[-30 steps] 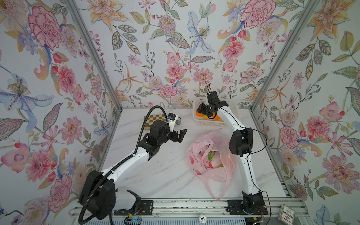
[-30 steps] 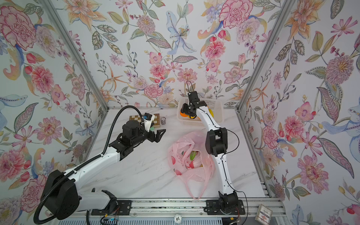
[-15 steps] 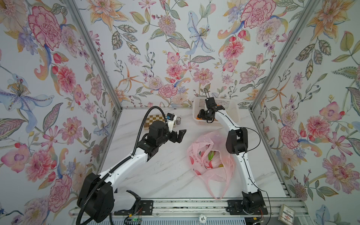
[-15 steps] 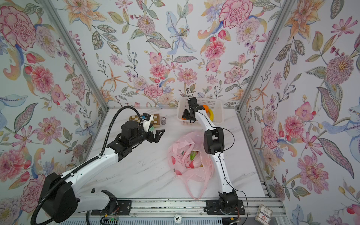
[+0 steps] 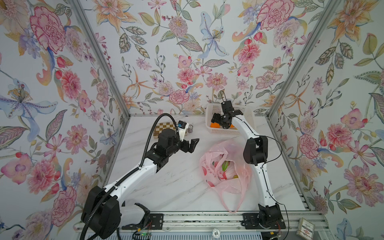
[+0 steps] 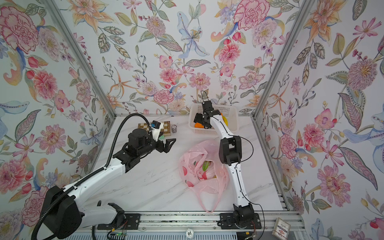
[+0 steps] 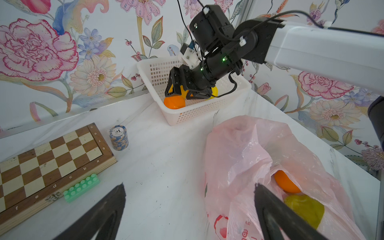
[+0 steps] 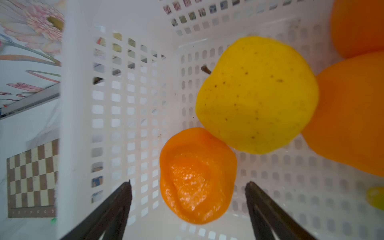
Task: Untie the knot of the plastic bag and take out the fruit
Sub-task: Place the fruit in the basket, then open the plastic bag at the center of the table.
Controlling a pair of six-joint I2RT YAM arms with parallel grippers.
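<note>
While my right tool [image 8: 189, 182] hangs spread and empty over a dented orange toy fruit [image 8: 195, 176] in the white perforated basket [image 8: 79, 104], my left tool [image 7: 190, 187] gapes near the thin pink plastic bag [image 5: 226, 166], open-mouthed on the table [image 5: 166, 187]; fruit inside [image 7: 285, 182] looks light, squashy: pinch mid-body, gently.

The chessboard [image 7: 52, 158] is edged with a–f and 5–8; the round tag [image 5: 216, 233] reads 10.

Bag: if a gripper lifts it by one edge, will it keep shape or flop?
Likely floppy: the bag lies crumpled, its loop handle trailing limp on the table. The thin translucent film would probably bunch in a grip. The orange and yellow-green fruit inside look loose, so they may roll to the low side.
</note>
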